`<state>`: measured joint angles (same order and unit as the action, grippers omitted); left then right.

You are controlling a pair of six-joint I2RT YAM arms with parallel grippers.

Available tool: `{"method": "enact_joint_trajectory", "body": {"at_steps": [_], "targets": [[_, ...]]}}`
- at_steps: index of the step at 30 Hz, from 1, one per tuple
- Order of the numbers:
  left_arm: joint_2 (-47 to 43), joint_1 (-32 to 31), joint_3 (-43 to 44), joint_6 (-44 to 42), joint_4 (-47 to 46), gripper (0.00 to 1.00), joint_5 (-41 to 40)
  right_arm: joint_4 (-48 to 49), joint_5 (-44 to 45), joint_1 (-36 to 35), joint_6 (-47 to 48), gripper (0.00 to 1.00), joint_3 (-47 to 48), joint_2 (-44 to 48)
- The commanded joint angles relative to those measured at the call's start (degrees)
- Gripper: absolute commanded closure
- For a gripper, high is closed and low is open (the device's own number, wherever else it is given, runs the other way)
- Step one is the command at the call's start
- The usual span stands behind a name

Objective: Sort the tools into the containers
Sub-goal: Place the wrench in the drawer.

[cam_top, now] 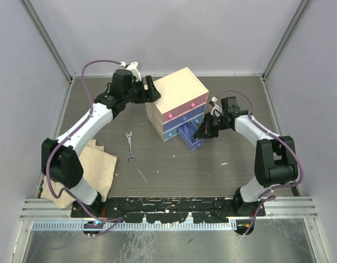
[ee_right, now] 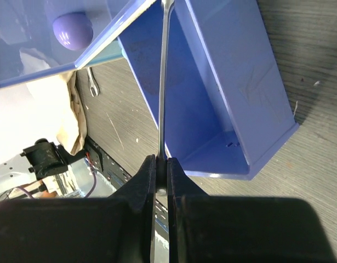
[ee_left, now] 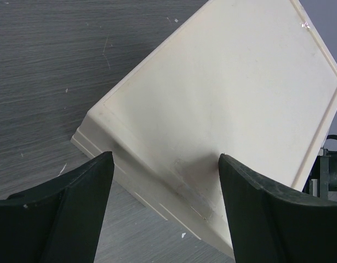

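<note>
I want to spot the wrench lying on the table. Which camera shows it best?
The top camera: the wrench lies whole and unhidden on the table. The right wrist view catches only a tiny far-off glimpse of it past the blue drawer. The left wrist view misses it.

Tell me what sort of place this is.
Probably a robot test cell: bare grey walls, two arms bolted by a metal rail, and a small drawer chest set out for practice.

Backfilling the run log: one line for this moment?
left gripper: open, at chest top corner | right gripper: shut on silver wrench, over open blue drawer | table: second wrench loose
</note>
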<state>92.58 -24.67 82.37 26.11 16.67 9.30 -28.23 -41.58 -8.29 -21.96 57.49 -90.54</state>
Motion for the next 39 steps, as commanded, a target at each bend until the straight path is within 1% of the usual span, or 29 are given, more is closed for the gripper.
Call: {"method": "enact_joint_trajectory", "body": {"at_steps": [1,4,11,16,19,23,29,32,37,39], "targets": [[1.0,0.1,1.3,-1.6,2.2,0.23,0.8,6.7,2.6,0.4,-1.9,0.96,3.5,0.2],[1.0,0.1,1.4,-1.8,2.3,0.23,0.8,9.9,4.5,0.3,-3.8,0.94,2.0,0.8],[1.2,0.1,1.3,-1.8,2.4,0.24,1.2,20.4,8.4,0.1,-9.0,0.93,-5.4,3.6],[1.3,0.1,1.3,-1.8,2.5,0.24,1.6,23.5,8.9,-0.6,-10.3,0.92,-6.5,2.8],[1.2,0.1,1.3,-1.8,2.5,0.24,1.6,24.0,9.8,-1.0,-10.6,0.89,-6.4,2.8],[1.0,0.1,1.4,-2.1,2.8,0.24,1.6,24.2,10.7,-1.5,-10.7,0.82,-6.4,3.4],[0.0,0.1,1.0,-2.6,3.4,0.23,0.6,22.0,12.9,-1.5,-9.0,0.74,-6.2,5.1],[-1.0,0.1,0.7,-2.9,3.0,0.23,0.3,21.0,13.1,-1.5,-8.3,0.67,-5.9,5.8],[-2.1,0.1,-0.1,-3.3,2.4,0.22,-0.1,18.8,13.6,-1.5,-6.9,0.63,-5.7,7.6],[-2.0,0.1,-0.1,-3.3,2.5,0.21,0.1,17.4,14.7,-1.5,-5.7,0.63,-5.8,9.3]]}}
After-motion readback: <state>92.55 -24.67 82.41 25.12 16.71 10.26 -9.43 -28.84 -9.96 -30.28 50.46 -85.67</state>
